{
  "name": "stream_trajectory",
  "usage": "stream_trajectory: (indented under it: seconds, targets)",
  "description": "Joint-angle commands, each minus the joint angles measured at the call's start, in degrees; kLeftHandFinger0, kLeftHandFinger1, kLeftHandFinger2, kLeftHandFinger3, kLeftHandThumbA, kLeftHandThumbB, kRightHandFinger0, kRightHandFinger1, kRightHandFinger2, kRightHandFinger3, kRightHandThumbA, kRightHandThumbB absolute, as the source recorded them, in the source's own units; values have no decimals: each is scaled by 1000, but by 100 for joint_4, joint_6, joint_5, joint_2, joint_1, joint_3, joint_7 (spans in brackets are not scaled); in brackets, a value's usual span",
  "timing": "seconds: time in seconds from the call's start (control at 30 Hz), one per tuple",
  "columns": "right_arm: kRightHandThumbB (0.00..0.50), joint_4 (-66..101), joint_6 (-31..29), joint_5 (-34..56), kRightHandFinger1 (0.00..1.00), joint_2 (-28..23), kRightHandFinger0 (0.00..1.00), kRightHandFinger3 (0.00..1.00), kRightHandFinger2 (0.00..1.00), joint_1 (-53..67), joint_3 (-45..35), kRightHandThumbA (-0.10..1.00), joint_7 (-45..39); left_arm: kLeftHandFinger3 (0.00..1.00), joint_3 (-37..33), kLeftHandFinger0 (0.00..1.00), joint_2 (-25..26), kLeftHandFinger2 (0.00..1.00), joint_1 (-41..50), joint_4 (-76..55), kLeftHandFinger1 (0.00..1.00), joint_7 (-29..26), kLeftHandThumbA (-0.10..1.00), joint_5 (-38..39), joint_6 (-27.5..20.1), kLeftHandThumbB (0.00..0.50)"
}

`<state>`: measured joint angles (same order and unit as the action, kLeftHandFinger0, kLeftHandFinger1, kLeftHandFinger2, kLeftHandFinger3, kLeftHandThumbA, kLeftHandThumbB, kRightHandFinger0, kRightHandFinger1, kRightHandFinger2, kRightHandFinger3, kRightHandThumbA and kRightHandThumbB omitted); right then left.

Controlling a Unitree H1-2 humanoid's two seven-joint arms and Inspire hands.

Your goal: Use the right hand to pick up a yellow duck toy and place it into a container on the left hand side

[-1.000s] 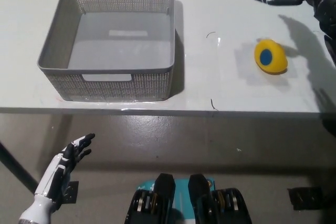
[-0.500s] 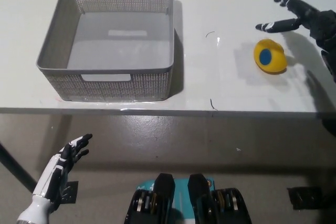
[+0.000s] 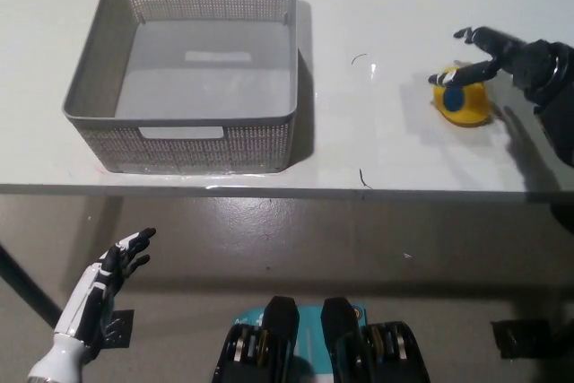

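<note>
White table (image 3: 377, 145): grey basket (image 3: 184, 123), yellow duck toy (image 3: 464, 103).

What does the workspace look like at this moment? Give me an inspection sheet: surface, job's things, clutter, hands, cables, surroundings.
Surface: white table, with a few small dark marks near the front edge.
Job's things: yellow duck toy on the table at right; grey mesh basket at left, nothing inside.
Clutter: nothing seen.
Hands: black right hand over the duck, fingers spread, fingertips at its top, not closed on it; white left hand rests below the table edge at lower left, fingers apart.
Cables: nothing seen.
Surroundings: grey floor in front of the table.
</note>
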<state>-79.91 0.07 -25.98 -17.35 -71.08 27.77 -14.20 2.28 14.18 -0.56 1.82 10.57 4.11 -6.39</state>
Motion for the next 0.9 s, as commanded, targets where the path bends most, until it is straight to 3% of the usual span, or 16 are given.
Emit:
stream_trajectory:
  seconds: [0.0,0.07,0.23,0.6,0.7,0.73,0.8,0.83,0.87]
  targets:
    - [500,-35,-92,-161,1000,66,1000,1000,1000,-144,132,788,-168,1000,72,1000,60,1000,16,-223,1000,0,1000,44,-196,273]
    - [500,-50,-83,-222,1000,91,1000,1000,1000,-101,214,775,-157,1000,76,1000,57,1000,23,-223,1000,-2,1000,31,-212,294]
    - [500,-72,-121,-310,1000,140,1000,1000,1000,-60,365,782,-229,1000,100,1000,23,1000,16,-224,1000,-18,1000,42,-226,281]
    - [500,-119,-148,-479,1000,211,1000,1000,1000,83,594,747,-330,1000,141,1000,1,1000,-2,-238,1000,-36,1000,69,-196,314]
    - [494,-155,-51,-494,1000,223,1000,1000,1000,127,644,613,-284,1000,141,1000,3,1000,-25,-189,1000,-5,1000,102,-261,306]
    - [462,-161,-3,-515,1000,234,1000,1000,1000,122,663,516,-217,1000,140,1000,3,1000,-37,-178,1000,-8,1000,95,-277,304]
    - [302,-166,106,-580,1000,261,1000,1000,1000,118,703,211,133,1000,146,1000,-3,1000,-61,-185,1000,-28,1000,82,-260,325]
    - [305,-162,108,-602,993,258,922,1000,1000,127,715,151,270,1000,147,1000,-6,1000,-61,-196,1000,-34,1000,78,-244,328]
    - [254,-155,63,-632,959,247,868,1000,1000,134,739,42,379,1000,151,1000,-8,1000,-65,-205,1000,-45,1000,69,-228,334]
